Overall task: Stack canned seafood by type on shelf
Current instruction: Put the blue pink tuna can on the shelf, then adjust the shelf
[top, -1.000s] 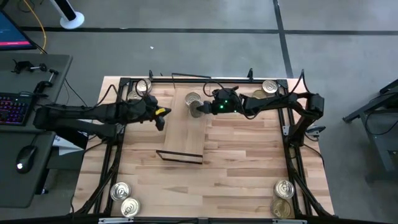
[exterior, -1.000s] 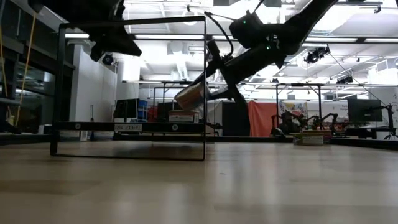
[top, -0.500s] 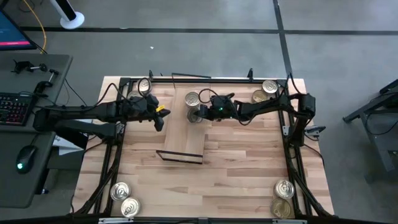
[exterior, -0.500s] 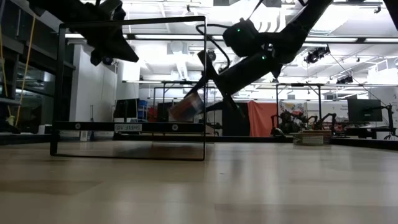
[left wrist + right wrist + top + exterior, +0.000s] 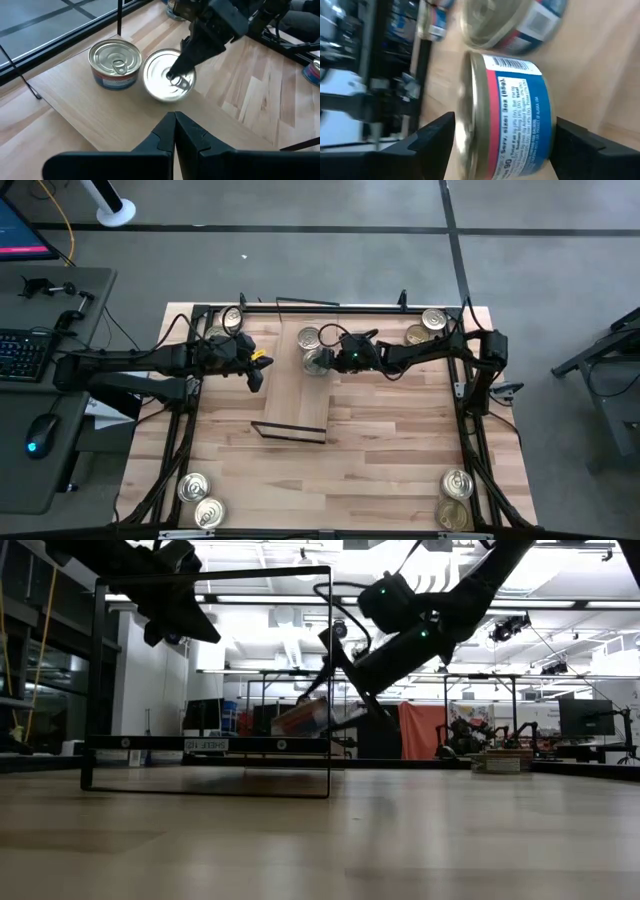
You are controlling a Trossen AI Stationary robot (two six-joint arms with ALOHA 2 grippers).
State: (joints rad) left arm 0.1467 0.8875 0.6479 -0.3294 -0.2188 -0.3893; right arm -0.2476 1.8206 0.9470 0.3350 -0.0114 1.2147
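The shelf (image 5: 295, 395) lies in the middle of the table, a narrow light-wood board with a black frame (image 5: 210, 670). One tin (image 5: 115, 64) stands upright on its far end, pull-tab lid up. Beside it a second tin (image 5: 167, 75) with a red, white and blue label (image 5: 520, 115) is tilted, its lower edge down at the board (image 5: 300, 720). My right gripper (image 5: 502, 135) is open, one finger at each flat face of this tin. My left gripper (image 5: 175, 130) hangs shut above the shelf's left side (image 5: 258, 372), holding nothing. My right gripper comes slanting down from the table's right side, one finger (image 5: 437, 135) beside the tilted tin's lid face and the other (image 5: 575, 140) beside its bottom face. Only narrow gaps show there. I cannot tell whether either finger touches the tin.
More tins stand in pairs at the table's corners: far left (image 5: 231, 317), far right (image 5: 433, 319), near left (image 5: 192, 486) and near right (image 5: 457, 483). The shelf's black frame rises at both of its ends. Bare tabletop lies to the left and right of the shelf.
My right gripper has gone down toward the shelf's far end with the tin. The tin, steeply tilted and well above the board a second ago, now lies flatter with its lower edge down at the board, next to the upright tin.
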